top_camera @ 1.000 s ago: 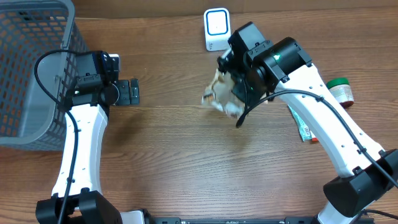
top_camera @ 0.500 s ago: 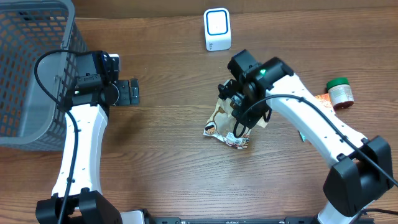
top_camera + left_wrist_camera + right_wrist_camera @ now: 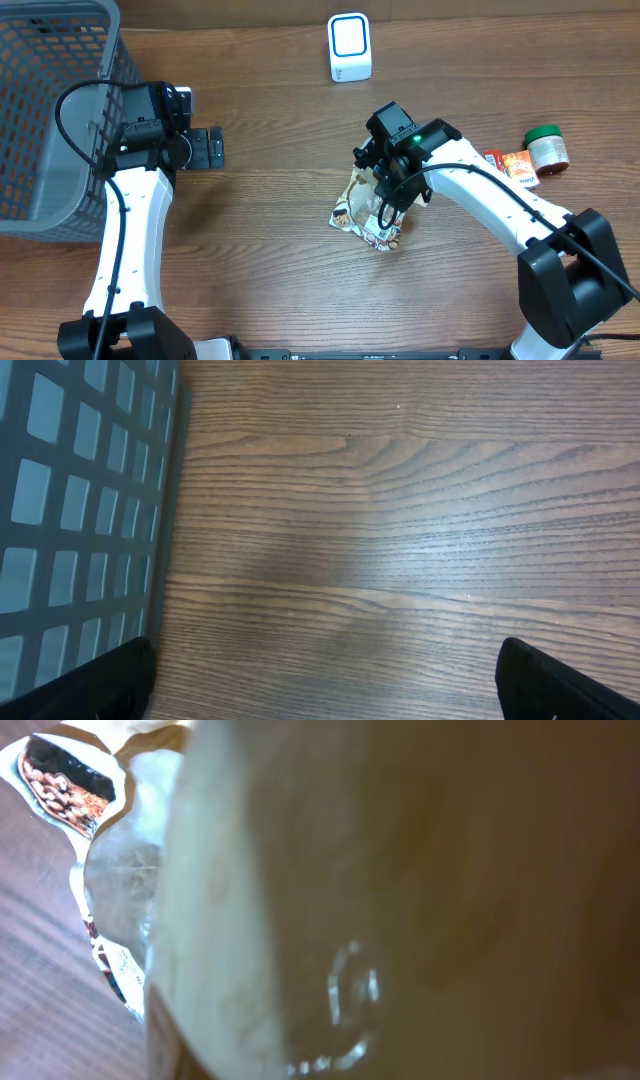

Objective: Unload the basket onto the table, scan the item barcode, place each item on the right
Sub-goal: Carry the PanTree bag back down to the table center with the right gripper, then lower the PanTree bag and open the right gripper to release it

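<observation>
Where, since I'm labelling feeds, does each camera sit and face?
Overhead: above the table, facing straight down; shows left arm, right arm, basket, right gripper holding snack pouch.
Left wrist: faces down at wood beside the basket; own open fingertips at bottom corners.
Right wrist: close against the snack pouch, blurred; no fingers discernible.
Shared: overhead and left wrist both show the basket.

Open worktop [image 3: 270,240] lies between the left end effector [image 3: 214,149] and the right end effector [image 3: 386,192]. A basket [image 3: 50,120] blocks the left one's outer side. A snack bag [image 3: 364,222] fills the right one, with a scanner [image 3: 349,47] beyond it.
</observation>
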`<state>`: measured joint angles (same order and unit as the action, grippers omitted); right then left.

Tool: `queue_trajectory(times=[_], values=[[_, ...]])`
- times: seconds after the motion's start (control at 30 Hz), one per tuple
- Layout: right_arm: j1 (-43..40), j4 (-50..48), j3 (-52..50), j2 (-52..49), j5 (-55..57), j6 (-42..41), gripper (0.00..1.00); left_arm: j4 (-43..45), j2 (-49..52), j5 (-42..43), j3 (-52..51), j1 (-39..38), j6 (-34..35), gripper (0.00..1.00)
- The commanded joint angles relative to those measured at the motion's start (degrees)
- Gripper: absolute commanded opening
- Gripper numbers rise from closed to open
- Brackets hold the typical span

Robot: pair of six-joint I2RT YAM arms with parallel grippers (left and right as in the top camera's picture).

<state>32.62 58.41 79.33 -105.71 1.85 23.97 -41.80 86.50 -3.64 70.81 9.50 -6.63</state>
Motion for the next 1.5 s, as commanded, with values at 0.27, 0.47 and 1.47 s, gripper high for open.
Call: queue_trajectory(times=[0.27, 0.47, 1.47], values=[[-0.2, -3.6, -0.3, -0.1, 1.1, 0.2, 0.64, 0.0, 0.5, 0.5, -0.5, 0.2, -1.3, 1.00], [-0.2, -6.4, -0.3, -0.1, 1.1, -1.3, 0.74, 0.1, 0.5, 0.5, -0.5, 0.2, -1.3, 1.00], [1.7, -9.8, -0.3, -0.1, -15.0, -52.5, 0.54, 0.0, 0.5, 0.5, -0.5, 0.2, -1.3, 1.00]])
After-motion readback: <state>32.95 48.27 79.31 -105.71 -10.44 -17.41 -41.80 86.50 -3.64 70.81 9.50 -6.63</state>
